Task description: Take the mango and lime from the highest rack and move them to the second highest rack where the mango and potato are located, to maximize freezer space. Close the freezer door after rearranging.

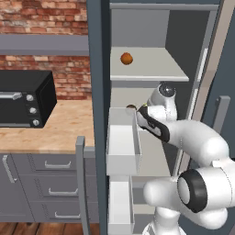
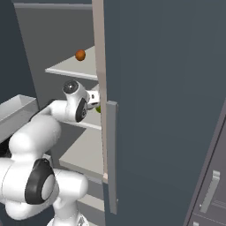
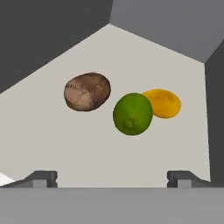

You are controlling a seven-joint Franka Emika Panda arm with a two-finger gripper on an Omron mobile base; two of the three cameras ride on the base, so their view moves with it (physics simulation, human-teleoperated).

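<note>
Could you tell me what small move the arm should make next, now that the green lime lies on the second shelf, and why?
Probably draw the open hand back out of the shelf: the round green lime already lies free beside the yellow-orange mango and brown potato, while the reddish-orange mango waits on the pale grey top shelf.

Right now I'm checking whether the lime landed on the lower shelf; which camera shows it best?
The hand view: the lime lies whole on the second highest rack, between the potato and the yellow-orange mango. The right base view shows just a green sliver beside the freezer door.
</note>
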